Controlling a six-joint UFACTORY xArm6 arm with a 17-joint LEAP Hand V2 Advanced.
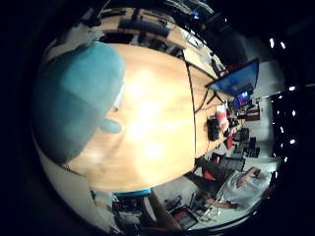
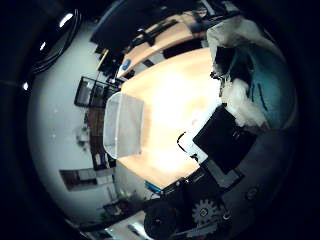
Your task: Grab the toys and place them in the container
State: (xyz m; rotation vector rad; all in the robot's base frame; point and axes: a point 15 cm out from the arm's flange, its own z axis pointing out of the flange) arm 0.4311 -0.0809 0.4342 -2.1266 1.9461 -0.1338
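Holding a teal plush toy [image 1: 74,98] tight against its palm, my hand [image 2: 220,135] has its fingers curled round it above the wooden table [image 1: 157,123]. I judge this the carry step; next I must travel to the clear container [image 2: 122,125], standing well apart.

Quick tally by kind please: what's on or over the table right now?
Teal plush toy, close against the palm: 1
Clear container, standing on the wooden table: 1
Total: 2
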